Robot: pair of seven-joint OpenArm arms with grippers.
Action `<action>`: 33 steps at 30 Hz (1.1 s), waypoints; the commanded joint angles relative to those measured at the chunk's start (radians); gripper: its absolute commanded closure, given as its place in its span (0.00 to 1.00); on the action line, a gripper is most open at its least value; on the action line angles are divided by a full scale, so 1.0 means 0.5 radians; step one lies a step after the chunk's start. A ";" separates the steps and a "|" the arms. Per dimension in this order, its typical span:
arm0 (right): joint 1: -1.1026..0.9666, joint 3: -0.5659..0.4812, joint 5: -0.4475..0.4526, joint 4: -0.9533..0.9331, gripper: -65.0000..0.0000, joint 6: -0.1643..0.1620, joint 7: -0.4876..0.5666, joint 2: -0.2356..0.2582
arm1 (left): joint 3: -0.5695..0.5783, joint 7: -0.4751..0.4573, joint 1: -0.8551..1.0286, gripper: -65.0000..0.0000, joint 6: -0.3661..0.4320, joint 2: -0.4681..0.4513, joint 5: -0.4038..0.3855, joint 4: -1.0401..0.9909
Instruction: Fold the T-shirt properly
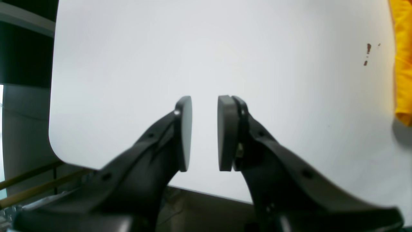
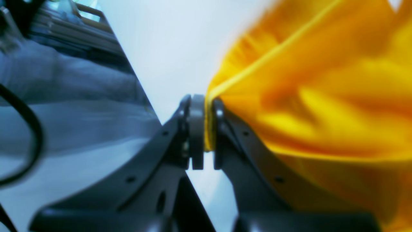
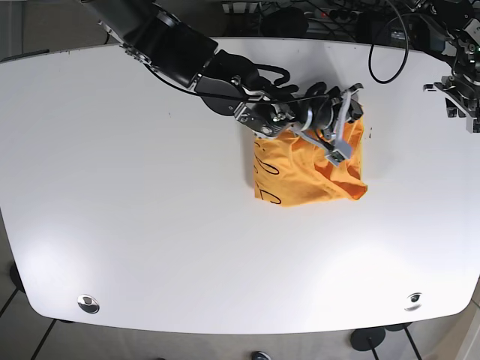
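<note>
Cloth between the pads, that's the story here: the right pincer (image 2: pixel 206 129) is clamped tight on a bunched edge of the yellow T-shirt (image 2: pixel 315 106), and the fabric fans out from the grip in blurred folds, so this arm looks to be mid-swing. From the base view, the right pincer (image 3: pixel 339 139) sits over the far right corner of the T-shirt (image 3: pixel 300 176), carrying a flap across the top of the pile.

The garment itself lies a little right of the middle of the white surface (image 3: pixel 135 225), already gathered into a compact, roughly square bundle with dark print showing on its left side. So the big folds look done, I'd say; what's in hand seems to be a late fold, maybe the last. But the near right corner bulges and the edges aren't square yet, so laying this flap flat and tidying the shape is still to come.

Over on the other side, the left pincer (image 1: pixel 204 133) hangs empty, pads parted with a narrow gap, nothing between them. It's parked over bare surface (image 1: pixel 225 48), well apart from the T-shirt (image 1: pixel 402 64), which only peeks in at the right edge of its wrist view. A couple of small brown specks (image 1: pixel 368 53) mark the surface there.
</note>
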 commanded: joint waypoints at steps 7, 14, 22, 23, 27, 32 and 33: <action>0.146 -0.046 0.038 0.027 0.39 0.030 0.039 -0.101 | 0.002 -0.033 -0.006 0.82 0.002 -0.029 -0.017 0.039; 0.137 0.098 0.044 0.192 0.18 0.030 0.039 -0.009 | 0.266 -0.033 -0.009 0.82 0.002 -0.026 -0.023 0.131; 0.137 0.672 0.032 0.266 0.48 0.030 0.045 0.371 | 0.920 -0.027 -0.046 0.82 0.002 0.171 -0.023 0.190; 0.143 0.734 0.029 0.205 0.59 0.030 0.051 0.420 | 1.006 -0.021 -0.042 0.82 0.002 0.211 -0.023 0.190; 0.195 0.789 -0.302 0.017 0.90 0.042 0.054 0.445 | 1.153 -0.021 0.022 0.82 0.002 0.306 -0.011 0.177; 0.183 0.789 -0.723 -0.207 0.92 0.058 0.171 0.236 | 1.153 -0.021 0.136 0.82 0.002 0.204 -0.004 0.119; 0.168 0.789 -0.769 -0.259 0.91 0.058 0.235 0.190 | 1.150 -0.021 0.154 0.82 0.002 0.168 -0.004 0.116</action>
